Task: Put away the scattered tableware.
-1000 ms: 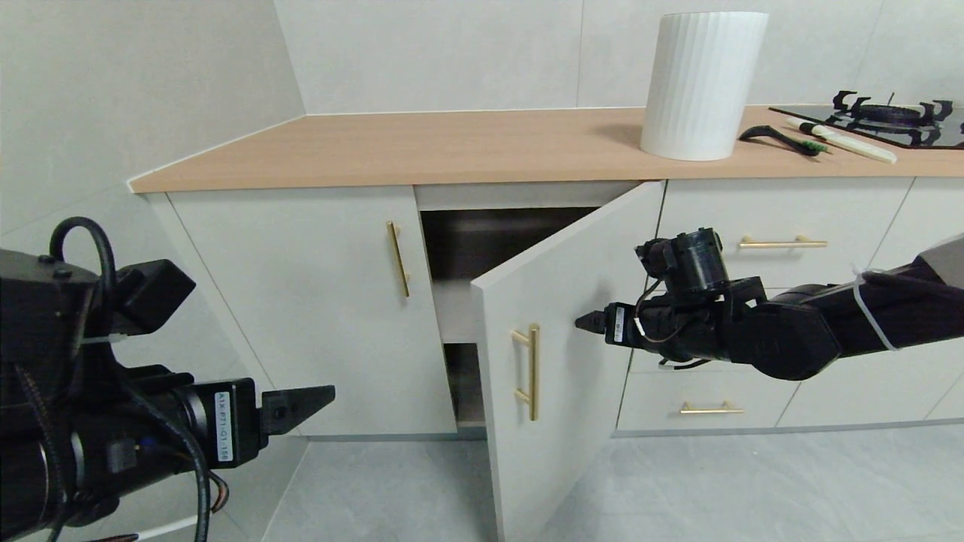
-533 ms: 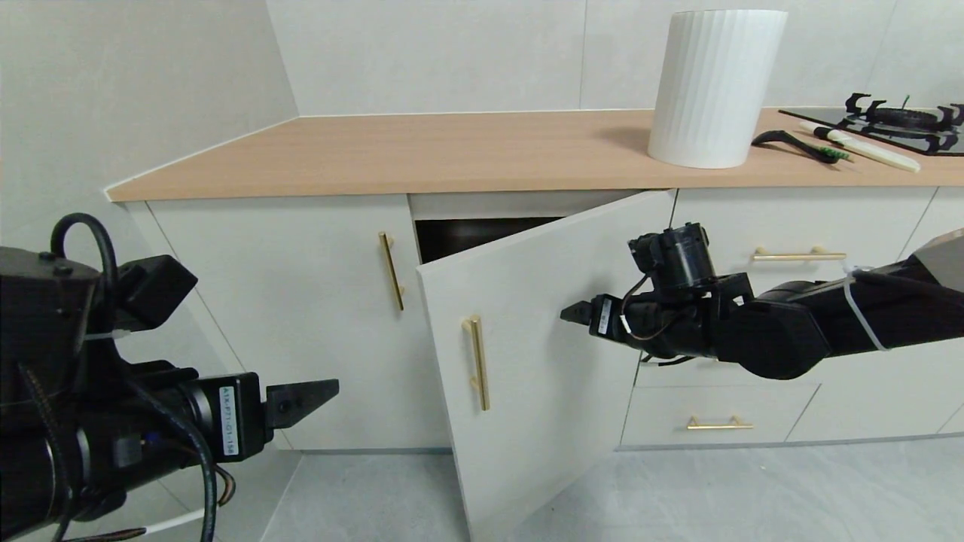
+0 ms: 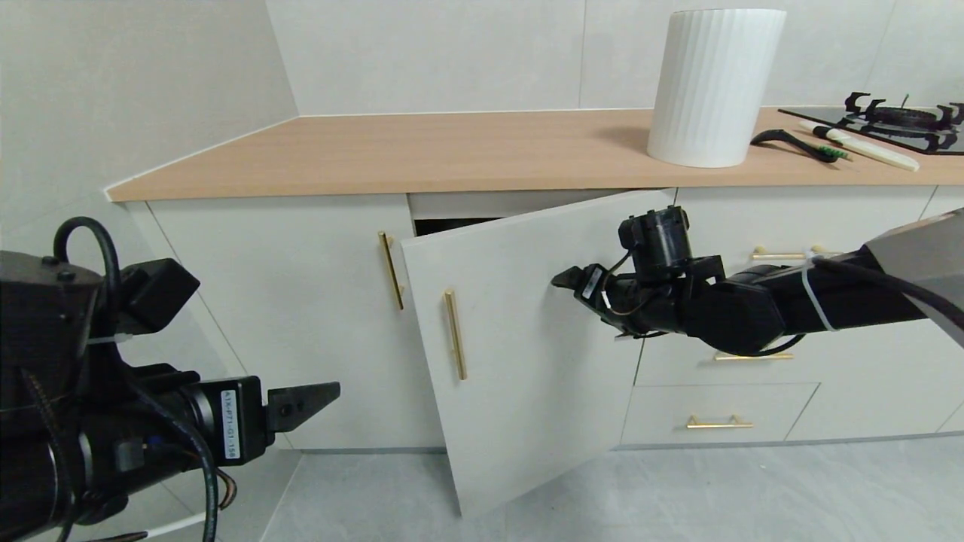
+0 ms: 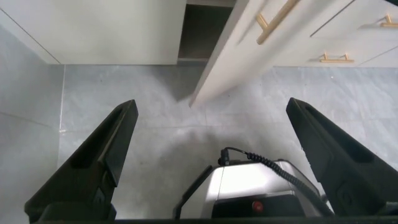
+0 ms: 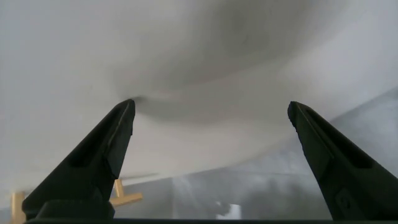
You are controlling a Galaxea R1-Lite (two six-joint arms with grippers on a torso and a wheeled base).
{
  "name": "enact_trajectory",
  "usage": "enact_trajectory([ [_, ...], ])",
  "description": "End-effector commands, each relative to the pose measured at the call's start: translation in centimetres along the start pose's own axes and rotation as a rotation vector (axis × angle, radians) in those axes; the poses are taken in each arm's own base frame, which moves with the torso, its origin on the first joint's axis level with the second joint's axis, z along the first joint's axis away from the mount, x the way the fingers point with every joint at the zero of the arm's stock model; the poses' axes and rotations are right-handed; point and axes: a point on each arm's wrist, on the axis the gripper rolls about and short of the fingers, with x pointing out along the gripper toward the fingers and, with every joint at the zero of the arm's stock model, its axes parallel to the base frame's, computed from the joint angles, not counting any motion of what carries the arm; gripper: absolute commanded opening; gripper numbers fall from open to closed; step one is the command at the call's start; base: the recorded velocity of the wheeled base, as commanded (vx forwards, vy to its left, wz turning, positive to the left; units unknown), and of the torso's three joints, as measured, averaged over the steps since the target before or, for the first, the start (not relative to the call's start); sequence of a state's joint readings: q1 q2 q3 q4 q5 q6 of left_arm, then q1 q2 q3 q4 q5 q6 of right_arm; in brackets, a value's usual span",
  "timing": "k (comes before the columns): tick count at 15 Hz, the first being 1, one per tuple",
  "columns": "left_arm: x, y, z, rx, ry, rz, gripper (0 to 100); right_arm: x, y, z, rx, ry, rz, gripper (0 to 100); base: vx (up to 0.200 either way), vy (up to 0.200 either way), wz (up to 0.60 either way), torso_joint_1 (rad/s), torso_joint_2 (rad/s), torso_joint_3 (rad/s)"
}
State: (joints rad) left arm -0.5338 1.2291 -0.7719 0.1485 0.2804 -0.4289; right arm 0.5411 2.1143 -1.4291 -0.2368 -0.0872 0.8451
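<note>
On the wooden counter [image 3: 422, 154], at the far right, lie a black utensil [image 3: 791, 143] and a white-handled tool with a green part [image 3: 862, 148]. My right gripper [image 3: 565, 280] is open, and its tips rest against the outer face of the white cabinet door [image 3: 527, 354], which stands slightly ajar. The door's surface [image 5: 205, 56] is very close in the right wrist view, between the spread fingers [image 5: 93, 162]. My left gripper [image 3: 309, 397] hangs low at the left, open and holding nothing. Below it in the left wrist view are the grey floor [image 4: 155, 137] and the door's lower corner [image 4: 211, 87].
A tall white ribbed container [image 3: 712, 86] stands on the counter, left of the utensils. A black stove grate [image 3: 904, 117] sits at the far right. The doors and drawers carry gold bar handles [image 3: 454, 335]. A wall [image 3: 113, 90] bounds the left side.
The cabinet door has swung from wide open to nearly shut. My right gripper has moved left and up against its face. The left arm has kept still, and the camera has shifted a little.
</note>
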Motion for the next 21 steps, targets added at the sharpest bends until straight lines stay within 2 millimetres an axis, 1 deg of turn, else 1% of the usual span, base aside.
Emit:
enact_trajectory([
  [1, 0.0, 0.0, 0.0, -0.001, 0.0, 0.0, 100, 1.5, -0.5, 0.1, 0.028, -0.004, -0.012, 100, 0.0, 0.0, 0.0, 0.0, 0.0, 0.0],
  [2, 0.0, 0.0, 0.0, 0.0, 0.001, 0.001, 100, 2.5, -0.9, 0.3, 0.065, -0.016, -0.022, 100, 0.0, 0.0, 0.0, 0.0, 0.0, 0.0],
  [3, 0.0, 0.0, 0.0, 0.0, 0.001, 0.001, 100, 3.0, -1.1, 0.5, 0.082, -0.028, -0.03, 100, 0.0, 0.0, 0.0, 0.0, 0.0, 0.0],
  [5, 0.0, 0.0, -0.1, 0.0, 0.003, 0.0, 100, 3.8, -1.5, 0.9, 0.11, -0.052, -0.044, 100, 0.0, 0.0, 0.0, 0.0, 0.0, 0.0],
  [7, 0.0, 0.0, -0.1, 0.0, 0.003, 0.0, 100, 4.1, -1.6, 1.2, 0.141, -0.065, -0.044, 100, 0.0, 0.0, 0.0, 0.0, 0.0, 0.0],
  [11, 0.1, 0.0, -0.1, 0.001, 0.005, 0.001, 100, 5.5, -2.9, 2.1, 0.17, -0.108, -0.086, 100, 0.0, 0.0, 0.0, 0.0, 0.0, 0.0],
  [14, 0.1, 0.0, -0.2, 0.003, 0.007, 0.002, 100, 7.1, -3.9, 2.8, 0.177, -0.155, -0.153, 100, 0.0, 0.0, 0.0, 0.0, 0.0, 0.0],
  [17, 0.1, 0.0, -0.2, 0.005, 0.011, 0.001, 100, 7.7, -4.5, 3.1, 0.18, -0.165, -0.183, 100, 0.0, 0.0, 0.0, 0.0, 0.0, 0.0],
  [21, 0.1, 0.0, -0.2, 0.005, 0.012, 0.001, 100, 7.8, -4.7, 3.3, 0.184, -0.171, -0.184, 100, 0.0, 0.0, 0.0, 0.0, 0.0, 0.0],
])
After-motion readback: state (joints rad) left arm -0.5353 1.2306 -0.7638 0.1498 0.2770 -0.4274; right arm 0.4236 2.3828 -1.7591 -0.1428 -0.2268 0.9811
